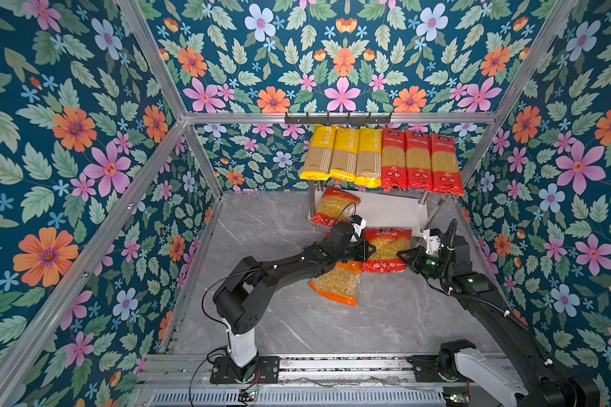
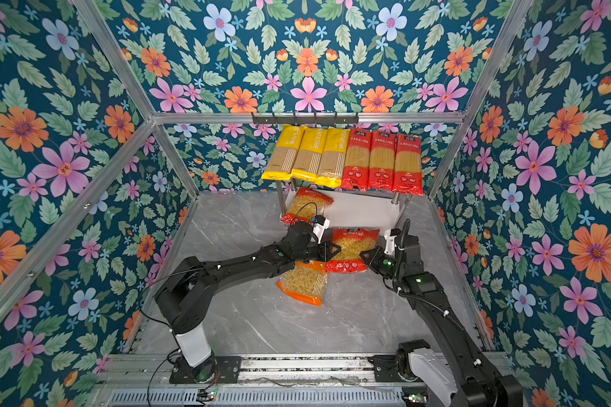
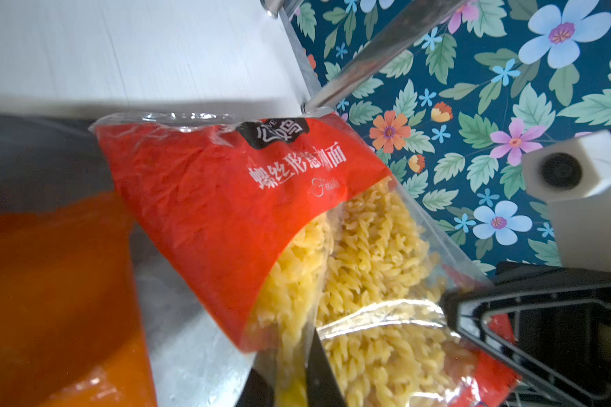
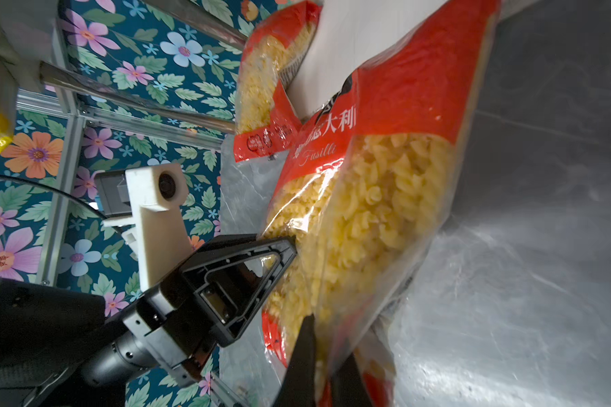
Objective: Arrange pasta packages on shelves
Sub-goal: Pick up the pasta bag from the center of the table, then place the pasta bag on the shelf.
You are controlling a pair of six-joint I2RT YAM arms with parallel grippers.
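- Left gripper (image 1: 368, 251) is pinched tight on the left edge of the red bag (image 1: 387, 246), jaws almost together.
- Right gripper (image 1: 402, 256) is clamped on the opposite edge. Its fingers (image 4: 302, 356) squeeze the clear film over the fusilli.
- The red bag is held between them, just in front of the rack (image 1: 392, 211), by its lower board.
- Its bottom corner overlaps the orange bag (image 1: 337, 287), flat on the table (image 1: 332, 327) under the left arm.
- A second red bag (image 1: 334, 208) lies on the lower board's left end.
- Six spaghetti packs (image 1: 385, 158) fill the top board.
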